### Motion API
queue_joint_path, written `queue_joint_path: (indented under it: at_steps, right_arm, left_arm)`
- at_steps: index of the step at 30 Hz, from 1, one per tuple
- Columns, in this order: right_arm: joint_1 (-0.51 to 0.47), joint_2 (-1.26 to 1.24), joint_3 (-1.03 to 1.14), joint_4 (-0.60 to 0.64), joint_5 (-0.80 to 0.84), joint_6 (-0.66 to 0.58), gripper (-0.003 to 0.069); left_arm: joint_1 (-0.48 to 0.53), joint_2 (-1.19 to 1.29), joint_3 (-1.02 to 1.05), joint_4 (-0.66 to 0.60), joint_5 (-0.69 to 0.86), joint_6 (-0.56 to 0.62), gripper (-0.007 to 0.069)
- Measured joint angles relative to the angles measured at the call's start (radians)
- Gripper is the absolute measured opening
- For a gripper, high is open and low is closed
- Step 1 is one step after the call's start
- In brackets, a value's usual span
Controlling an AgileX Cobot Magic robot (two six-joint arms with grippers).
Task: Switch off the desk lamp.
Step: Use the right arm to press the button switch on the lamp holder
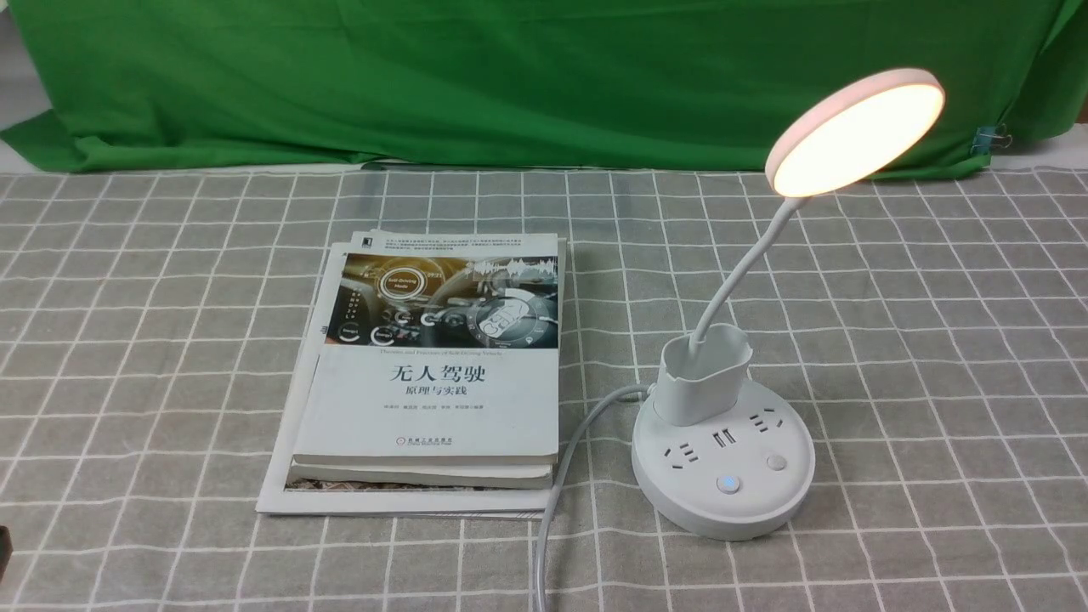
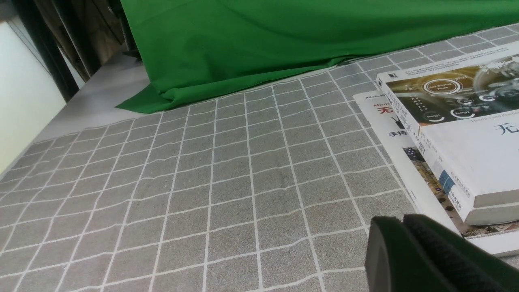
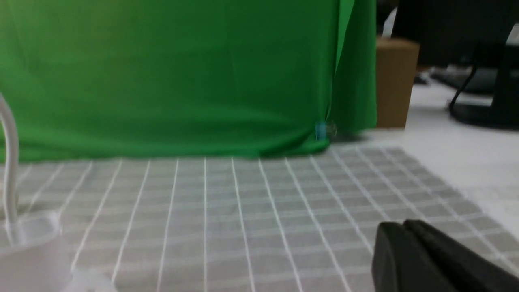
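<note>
Front view: I see one desk lamp [image 1: 722,450] right of three stacked books [image 1: 433,399], neck leaning up-right, lit disc facing down-right. My left gripper [image 2: 403,221] and right gripper [image 3: 403,225] each look pinched closed, empty.

Matte black left gripper [image 2: 405,222]: two thick fingers, blunt rounded tips, thin seam between them. One finger faced with coarse grainy pad [image 2: 454,259]. Same black on right gripper [image 3: 403,227]: smooth surface, rounded tips, fine seam between fingers, picture blurred. Front view: only dark sliver [image 1: 3,548] at lower left edge, shape unclear.
</note>
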Motion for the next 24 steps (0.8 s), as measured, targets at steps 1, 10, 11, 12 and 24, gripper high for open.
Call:
queue_joint_path:
  at_steps: [1,10,11,12,24]
  right_arm:
    - [0.000,0.000,0.000,0.000,-0.026,0.006,0.0046]
    - [0.000,0.000,0.000,0.001,-0.144,0.215,0.0046]
    - [0.000,0.000,0.000,0.001,-0.161,0.215,0.0046]
    - [0.000,0.000,0.000,0.001,-0.175,0.215,0.0046]
    - [0.000,0.049,-0.094,0.003,-0.095,0.225,0.0046]
  left_arm:
    - [0.000,0.000,0.000,0.000,0.000,0.000,0.0019]
    - [0.000,0.000,0.000,0.000,0.000,0.000,0.0019]
    - [0.000,0.000,0.000,0.000,0.000,0.000,0.0019]
    - [0.000,0.000,0.000,0.000,0.000,0.000,0.0019]
    - [0.000,0.000,0.000,0.000,0.000,0.000,0.0019]
